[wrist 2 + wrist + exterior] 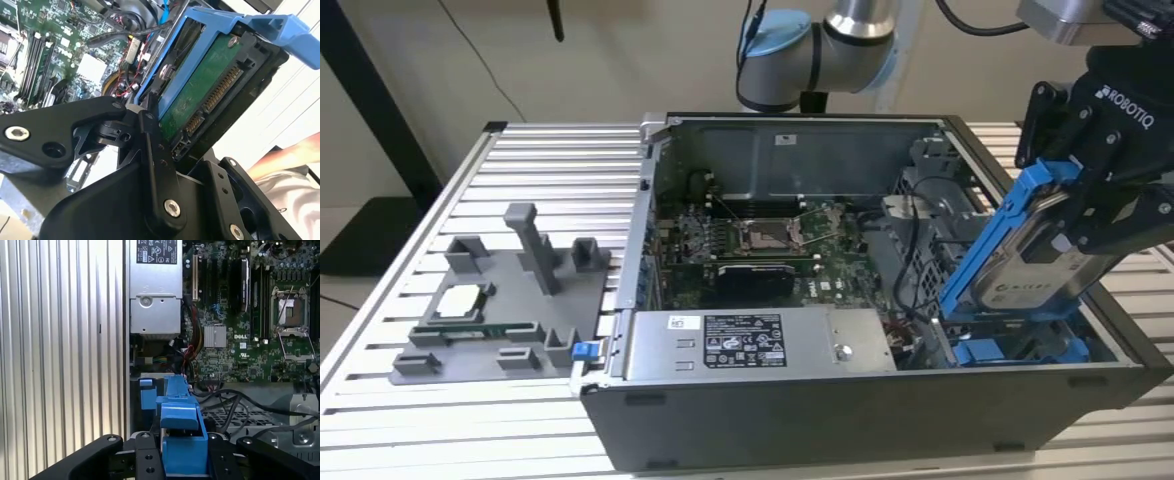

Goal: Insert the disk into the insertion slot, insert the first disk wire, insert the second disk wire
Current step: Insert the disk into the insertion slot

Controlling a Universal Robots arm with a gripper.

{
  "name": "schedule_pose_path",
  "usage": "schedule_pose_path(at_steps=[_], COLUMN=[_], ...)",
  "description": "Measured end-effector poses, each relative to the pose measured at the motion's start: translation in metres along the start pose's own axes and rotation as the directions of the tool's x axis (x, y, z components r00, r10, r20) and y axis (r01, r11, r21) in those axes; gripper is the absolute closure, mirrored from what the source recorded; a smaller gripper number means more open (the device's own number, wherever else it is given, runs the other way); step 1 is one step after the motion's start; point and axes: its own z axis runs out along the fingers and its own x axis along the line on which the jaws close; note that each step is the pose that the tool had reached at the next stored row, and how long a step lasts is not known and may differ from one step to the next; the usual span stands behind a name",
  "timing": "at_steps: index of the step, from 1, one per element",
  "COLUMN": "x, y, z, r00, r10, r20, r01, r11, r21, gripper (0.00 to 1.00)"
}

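Disk (1041, 255), clamped in the gripper (1083, 208), stands tilted in the exterior view, its long axis running from 1 to 7 o'clock. The insertion slot (1014, 348) lies just under its lower end, toward 7 o'clock.

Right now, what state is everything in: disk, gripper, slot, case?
disk: gripped, steeply tilted, lower end down by the slot, not seated.
connector: bare, no wire plugged in.
gripper: jaws shut on the disk.
slot: no drive seated, blue rails showing.
case: open, side panel off.
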Motion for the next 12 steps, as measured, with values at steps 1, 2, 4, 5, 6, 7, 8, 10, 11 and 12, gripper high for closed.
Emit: schedule_pose_path(at_steps=[1, 2, 4, 5, 6, 7, 8, 10, 11, 12], x=[0.0000, 0.0000, 0.0000, 0.0000, 0.0000, 0.0000, 0.0000, 0.0000, 0.0001, 0.0001], y=[0.0000, 0.0000, 0.0001, 0.0001, 0.0001, 0.0000, 0.0000, 0.0000, 0.0000, 0.0000], z=[0.0000, 0.0000, 0.0001, 0.0001, 0.0001, 0.0001, 0.0001, 0.0007, 0.0009, 0.0010], r00=[1.0000, 1.0000, 1.0000, 1.0000, 1.0000, 1.0000, 1.0000, 1.0000, 1.0000, 0.9999], r10=[0.001, 0.001, 0.001, 0.001, 0.001, 0.001, 0.001, 0.001, 0.001, 0.002], r20=[-0.0001, -0.0001, 0.0000, 0.0001, 0.0001, 0.0001, 0.0001, -0.0009, -0.0050, -0.0124], r01=[-0.001, -0.001, -0.001, -0.001, -0.001, -0.001, -0.001, -0.001, -0.001, -0.002], r11=[1.0000, 1.0000, 1.0000, 1.0000, 1.0000, 1.0000, 1.0000, 1.0000, 1.0000, 1.0000], r21=[0.0001, 0.0001, 0.0001, 0.0001, 0.0001, 0.0001, 0.0001, 0.0004, 0.0006, 0.0009], gripper=[1.00, 1.00, 1.00, 1.00, 1.00, 1.00, 1.00, 1.00, 1.00, 1.00])
